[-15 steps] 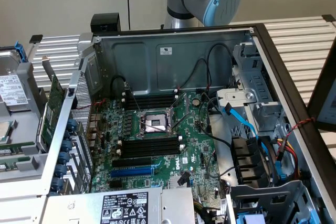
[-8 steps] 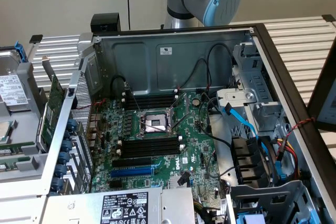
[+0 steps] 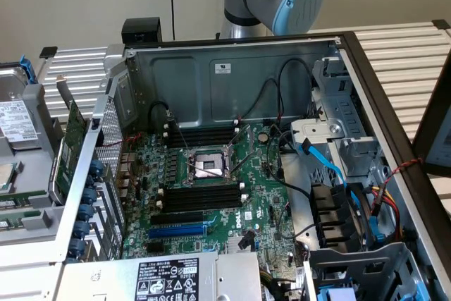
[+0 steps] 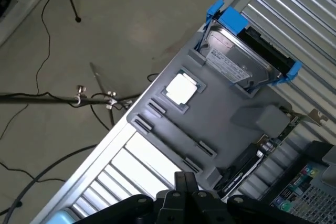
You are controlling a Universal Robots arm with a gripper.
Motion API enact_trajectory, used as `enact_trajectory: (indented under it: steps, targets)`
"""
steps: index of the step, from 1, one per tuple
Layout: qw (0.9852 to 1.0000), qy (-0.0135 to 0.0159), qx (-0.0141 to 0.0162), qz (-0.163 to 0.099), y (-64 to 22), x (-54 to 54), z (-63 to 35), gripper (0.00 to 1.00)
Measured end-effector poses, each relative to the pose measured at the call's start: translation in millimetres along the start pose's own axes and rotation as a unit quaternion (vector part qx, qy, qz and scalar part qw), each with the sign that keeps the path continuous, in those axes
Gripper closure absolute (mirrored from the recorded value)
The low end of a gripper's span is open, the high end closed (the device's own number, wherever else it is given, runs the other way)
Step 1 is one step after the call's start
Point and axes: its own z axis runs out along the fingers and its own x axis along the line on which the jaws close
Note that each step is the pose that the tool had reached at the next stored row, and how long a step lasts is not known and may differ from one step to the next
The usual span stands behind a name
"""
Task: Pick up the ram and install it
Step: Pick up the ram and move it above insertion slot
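Exterior view: an open computer case [image 3: 232, 68] sits on the desk [image 3: 402, 47], black memory slots [image 3: 201, 199] bare, a grey tray [image 3: 28, 234] at nine o'clock. Wrist view: the gripper [image 4: 187, 182], clenched on nothing, hangs over that tray. The ram [image 4: 245, 162], hard to make out, lies along its edge.

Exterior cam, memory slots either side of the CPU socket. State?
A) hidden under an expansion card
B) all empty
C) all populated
B: the black memory slots above and below the CPU socket lie bare and uncovered, with no green stick seated in any of them.
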Motion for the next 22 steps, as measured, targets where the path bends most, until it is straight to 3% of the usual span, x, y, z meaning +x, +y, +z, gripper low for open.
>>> enact_trajectory:
  steps: [6, 11, 17, 22]
  targets:
    - [0.9985, 0.0021, 0.0015, -0.055, 0.0, 0.0, 0.0, 0.89]
    - [0.995, 0.0038, 0.0027, -0.1, 0.0, 0.0, 0.0, 0.89]
    - [0.988, 0.0058, 0.0042, -0.154, 0.0, 0.0, 0.0, 0.89]
    - [0.98, 0.0067, 0.0063, -0.199, 0.0, 0.0, 0.0, 0.89]
